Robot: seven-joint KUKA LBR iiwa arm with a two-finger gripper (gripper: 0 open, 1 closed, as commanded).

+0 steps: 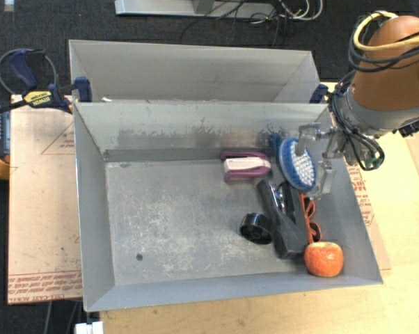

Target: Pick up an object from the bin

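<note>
My gripper (323, 160) hangs over the bin's right side, close to the right wall. A blue brush with white bristles (296, 163) sits right against its left side, tilted up. Whether the brush is held I cannot tell. Below the brush lies a long black tool (282, 221) with orange parts (309, 218) beside it. A purple and white stapler-like thing (246, 167) lies to the left of the brush, near the back wall.
An orange-red ball-like fruit (324, 259) rests in the front right corner. A small black round piece (255, 227) lies left of the black tool. The arm with its orange cover comes in from the upper right.
</note>
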